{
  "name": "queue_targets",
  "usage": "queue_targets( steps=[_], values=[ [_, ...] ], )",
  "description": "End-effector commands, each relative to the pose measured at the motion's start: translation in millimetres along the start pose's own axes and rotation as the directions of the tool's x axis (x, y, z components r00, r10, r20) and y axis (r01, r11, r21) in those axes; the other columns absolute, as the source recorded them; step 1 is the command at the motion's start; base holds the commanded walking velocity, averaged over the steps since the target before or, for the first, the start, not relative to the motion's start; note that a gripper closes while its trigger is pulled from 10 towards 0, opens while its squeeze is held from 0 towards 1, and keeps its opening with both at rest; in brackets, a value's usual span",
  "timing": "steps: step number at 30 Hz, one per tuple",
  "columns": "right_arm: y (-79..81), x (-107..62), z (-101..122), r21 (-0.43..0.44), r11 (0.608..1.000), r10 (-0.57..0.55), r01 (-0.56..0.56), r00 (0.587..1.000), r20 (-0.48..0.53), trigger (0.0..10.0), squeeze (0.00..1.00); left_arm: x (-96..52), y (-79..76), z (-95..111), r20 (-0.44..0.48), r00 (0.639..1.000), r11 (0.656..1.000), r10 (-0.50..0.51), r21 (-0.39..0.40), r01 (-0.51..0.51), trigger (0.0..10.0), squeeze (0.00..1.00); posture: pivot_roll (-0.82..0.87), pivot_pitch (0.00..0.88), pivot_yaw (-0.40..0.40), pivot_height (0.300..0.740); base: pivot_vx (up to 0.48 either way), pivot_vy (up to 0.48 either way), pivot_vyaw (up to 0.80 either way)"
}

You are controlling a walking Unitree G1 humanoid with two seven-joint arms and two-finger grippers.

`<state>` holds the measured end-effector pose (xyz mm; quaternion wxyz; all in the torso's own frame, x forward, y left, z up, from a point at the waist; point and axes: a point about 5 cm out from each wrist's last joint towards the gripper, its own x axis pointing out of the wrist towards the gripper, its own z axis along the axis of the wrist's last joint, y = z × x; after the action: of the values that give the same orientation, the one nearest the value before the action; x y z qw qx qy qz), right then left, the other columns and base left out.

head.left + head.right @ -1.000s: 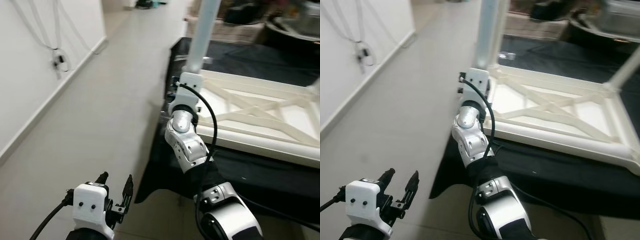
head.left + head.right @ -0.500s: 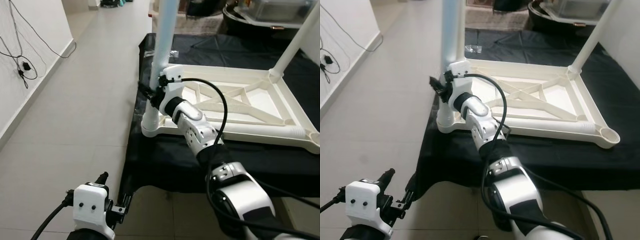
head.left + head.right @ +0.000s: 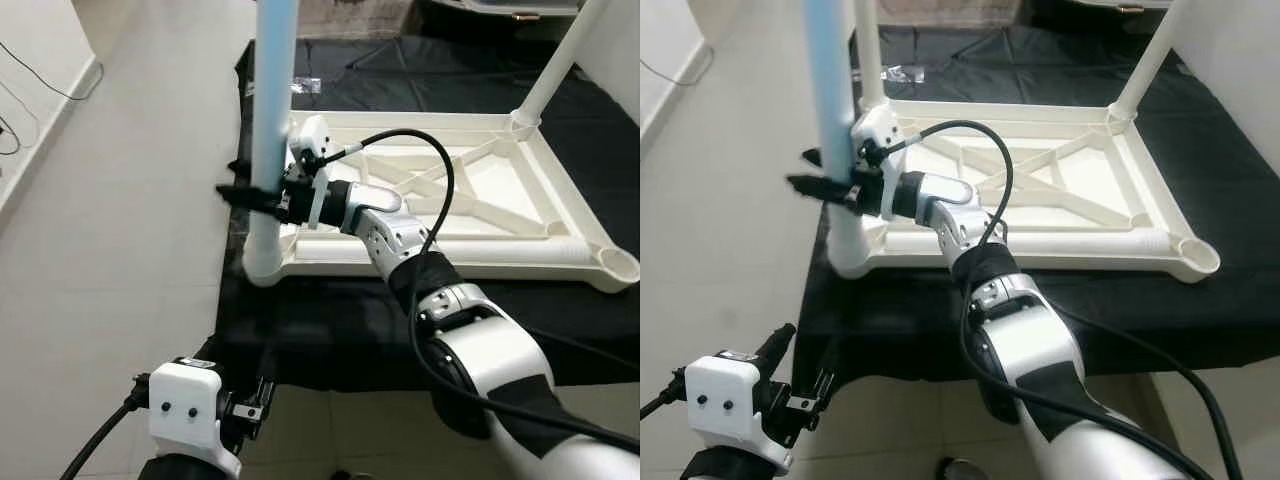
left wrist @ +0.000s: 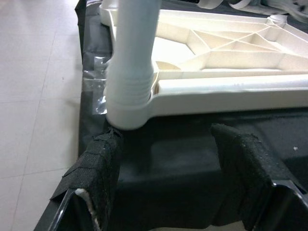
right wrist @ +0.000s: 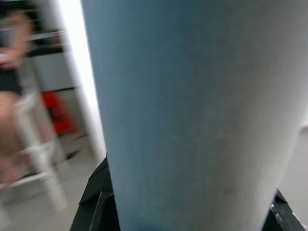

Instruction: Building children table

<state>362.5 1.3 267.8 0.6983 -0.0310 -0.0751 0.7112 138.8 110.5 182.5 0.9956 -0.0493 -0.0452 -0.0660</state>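
The white children's table [image 3: 455,245] lies upside down on a black cloth [image 3: 330,335]. A pale blue-white leg [image 3: 270,120] stands upright in its near left corner socket [image 4: 126,108]. My right gripper [image 3: 250,193] reaches in from the table side and is shut on this leg a little above the socket; in the right wrist view the leg [image 5: 192,110] sits tight between the black fingers [image 5: 96,204]. My left gripper [image 3: 803,365] hangs open, low by the cloth's front edge, pointing at the socket, its fingers [image 4: 98,175] holding nothing.
Two more white legs stand at the far corners [image 3: 555,70] [image 3: 868,50]. The near right corner socket [image 3: 1198,258] stands open. Tiled floor [image 3: 110,230] runs along the left. A small clear bag [image 3: 902,72] lies on the cloth behind the table.
The head camera has swung, bringing the whole table into view. My right gripper has swung round at the leg and is closed around it. The left gripper stays low and open.
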Motion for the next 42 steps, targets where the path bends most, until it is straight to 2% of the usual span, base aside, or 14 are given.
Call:
queue_targets(
  steps=[1,2,5,6,13,17,19,21,23,25,26,28,36,42],
  values=[
    [21.3,12.5,-42,0.164,0.974,0.176,-0.156,0.978,-0.116,10.0,0.0,-2.9,-1.8,1,-0.012,1.0,1.0,0.011,-0.001,-0.011,10.0,0.0,0.13,0.3,-0.109,0.74,0.0,0.0,0.0],
    [25.3,17.5,-39,0.162,0.957,0.261,-0.239,0.957,-0.126,10.0,0.0,-4.0,-3.7,3,-0.01,1.0,1.0,0.015,-0.005,-0.016,10.0,0.0,0.13,0.315,-0.119,0.74,0.0,0.0,0.0],
    [26.6,19.6,-37,0.162,0.951,0.286,-0.264,0.95,-0.128,10.0,0.0,-4.4,-4.6,4,-0.009,1.0,1.0,0.017,-0.007,-0.017,10.0,0.0,0.13,0.318,-0.12,0.74,0.0,0.0,0.0],
    [31.8,28.6,-34,0.141,0.93,0.358,-0.338,0.921,-0.153,10.0,0.0,-4.8,-7.3,5,-0.008,1.0,1.0,0.015,-0.007,-0.015,10.0,0.0,0.12,0.336,-0.13,0.74,0.0,0.0,0.0],
    [36.6,42.7,-25,0.088,0.911,0.413,-0.404,0.893,-0.178,10.0,0.0,-5.7,-11.7,7,-0.008,1.0,1.0,0.012,-0.004,-0.012,10.0,0.0,0.12,0.356,-0.145,0.74,0.0,0.0,0.0],
    [32.8,43.5,-4,0.085,0.898,0.436,-0.431,0.898,-0.052,10.0,0.0,-6.0,-11.7,7,-0.014,1.0,1.0,0.022,-0.004,-0.022,10.0,0.0,0.11,0.348,-0.147,0.74,0.0,0.0,0.0],
    [28.8,41.4,12,0.106,0.894,0.428,-0.434,0.9,0.082,10.0,0.0,-4.9,-11.5,5,-0.016,1.0,1.0,0.022,-0.005,-0.022,10.0,0.0,0.11,0.34,-0.143,0.74,0.0,0.0,0.0],
    [26.6,39.4,20,0.11,0.893,0.42,-0.437,0.896,0.145,10.0,0.0,-3.8,-11.7,5,-0.019,1.0,1.0,0.019,-0.005,-0.019,10.0,0.0,0.11,0.33,-0.139,0.74,0.0,0.0,0.0],
    [26.6,39.4,20,0.11,0.893,0.42,-0.437,0.896,0.145,10.0,0.0,-3.8,-11.7,5,-0.019,1.0,1.0,0.019,-0.005,-0.019,10.0,0.0,0.11,0.33,-0.139,0.74,0.0,0.0,0.0],
    [17.1,24.4,43,0.087,0.904,0.379,-0.418,0.88,0.287,10.0,0.0,1.8,-10.5,3,-0.014,1.0,1.0,0.009,0.014,-0.009,10.0,0.0,0.11,0.291,-0.125,0.74,0.0,0.0,0.0],
    [17.1,24.4,43,0.087,0.904,0.379,-0.418,0.88,0.287,10.0,0.0,1.8,-10.5,3,-0.014,1.0,1.0,0.009,0.014,-0.009,10.0,0.0,0.11,0.291,-0.125,0.74,0.0,0.0,0.0],
    [7.7,-0.2,67,0.029,0.924,0.336,-0.381,0.847,0.412,10.0,0.0,11.0,-5.2,1,-0.001,1.0,1.0,0.006,0.028,-0.006,10.0,0.0,0.1,0.239,-0.112,0.74,0.0,0.0,0.0],
    [4.1,-28.3,72,-0.044,0.948,0.305,-0.316,0.857,0.416,10.0,0.0,25.8,4.0,3,0.044,0.999,1.0,0.02,0.019,-0.021,10.0,0.0,0.09,0.164,-0.093,0.74,0.0,0.0,0.0],
    [4.6,-33.9,67,-0.043,0.951,0.297,-0.306,0.867,0.401,10.0,0.0,32.3,6.8,5,0.067,0.998,0.999,0.015,0.036,-0.017,10.0,0.0,0.09,0.134,-0.087,0.74,0.25,0.0,0.0]
  ],
)
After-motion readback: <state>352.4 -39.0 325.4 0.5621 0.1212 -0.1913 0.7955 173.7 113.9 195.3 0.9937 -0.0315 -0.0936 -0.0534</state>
